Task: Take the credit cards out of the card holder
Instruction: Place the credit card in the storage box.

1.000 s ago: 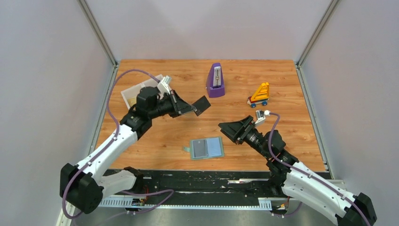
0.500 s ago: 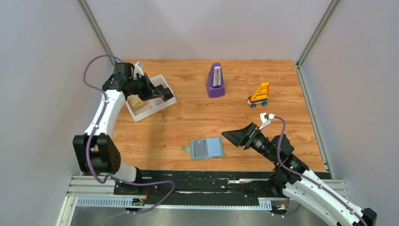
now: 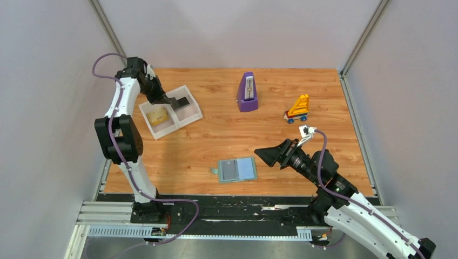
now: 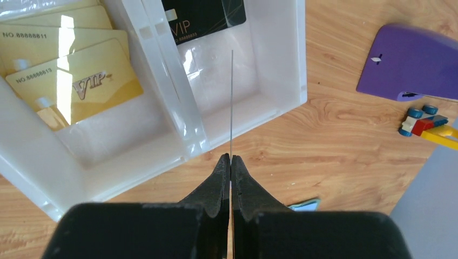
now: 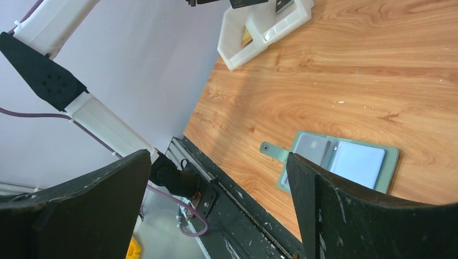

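**Dark card pinched over the tray; holder laid open**

The left gripper (image 4: pixel 230 159) is seen pressed together on a dark card (image 3: pixel 182 102). In the left wrist view this card is shown edge-on, as a thin line held over the right compartment of the white tray (image 4: pixel 278 65). A black card (image 4: pixel 205 16) marked VIP is laid flat at the far end of that same compartment. Several gold cards (image 4: pixel 75 81) are stacked loosely in the left compartment. The tray is set at the far left of the table (image 3: pixel 216 140).

The card holder (image 3: pixel 237 169) is laid open and flat near the front edge, well apart from the tray — its strap tab (image 3: pixel 214 171) is turned to the left. A greyish pocket is shown on its left half and a paler one on its right; whether a card sits inside cannot be told.

The right gripper (image 5: pixel 219 156) is held above the table just right of the holder, its fingers spread wide. A purple metronome (image 3: pixel 247 92) and a toy vehicle (image 3: pixel 297 109) are stood at the far side.
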You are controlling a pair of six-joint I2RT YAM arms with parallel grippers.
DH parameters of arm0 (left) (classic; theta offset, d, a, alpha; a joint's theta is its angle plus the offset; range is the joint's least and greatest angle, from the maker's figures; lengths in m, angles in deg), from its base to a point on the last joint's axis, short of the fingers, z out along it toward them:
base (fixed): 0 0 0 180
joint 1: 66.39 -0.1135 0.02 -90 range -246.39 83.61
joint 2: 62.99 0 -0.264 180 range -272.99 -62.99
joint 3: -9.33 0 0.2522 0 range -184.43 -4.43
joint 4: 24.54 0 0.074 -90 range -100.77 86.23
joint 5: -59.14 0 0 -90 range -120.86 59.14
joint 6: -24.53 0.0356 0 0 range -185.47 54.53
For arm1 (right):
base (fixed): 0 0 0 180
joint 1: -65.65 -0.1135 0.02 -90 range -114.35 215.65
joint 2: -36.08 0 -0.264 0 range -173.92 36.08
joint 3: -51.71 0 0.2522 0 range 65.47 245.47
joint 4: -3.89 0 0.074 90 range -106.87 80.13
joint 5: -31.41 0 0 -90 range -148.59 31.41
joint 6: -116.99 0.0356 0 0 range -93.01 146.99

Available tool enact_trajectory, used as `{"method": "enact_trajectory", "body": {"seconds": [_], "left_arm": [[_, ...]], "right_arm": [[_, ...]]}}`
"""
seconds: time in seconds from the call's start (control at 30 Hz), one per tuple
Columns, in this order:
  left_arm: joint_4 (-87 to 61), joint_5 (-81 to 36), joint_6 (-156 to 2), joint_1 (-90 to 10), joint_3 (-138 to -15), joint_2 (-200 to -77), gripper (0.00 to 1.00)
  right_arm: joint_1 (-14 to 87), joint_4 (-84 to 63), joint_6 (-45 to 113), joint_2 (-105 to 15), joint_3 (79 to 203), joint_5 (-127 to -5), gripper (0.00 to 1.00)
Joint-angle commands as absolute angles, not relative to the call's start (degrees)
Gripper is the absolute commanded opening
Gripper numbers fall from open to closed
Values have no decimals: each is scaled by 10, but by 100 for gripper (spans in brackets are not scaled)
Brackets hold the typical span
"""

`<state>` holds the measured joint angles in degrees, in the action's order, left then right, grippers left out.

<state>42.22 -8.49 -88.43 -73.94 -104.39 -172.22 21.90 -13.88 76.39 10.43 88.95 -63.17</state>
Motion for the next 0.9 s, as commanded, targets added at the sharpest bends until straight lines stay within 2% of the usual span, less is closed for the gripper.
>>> {"method": "enact_trajectory", "body": {"seconds": [0.0, 0.87], "left_arm": [[444, -80, -873, -741, -1094, -1757, 0], [429, -78, -848, -742, -1228, -1938, 0]], "right_arm": [[218, -132, 740, 94, 921, -602, 100], [219, -82, 699, -34, 969, -555, 100]]}}
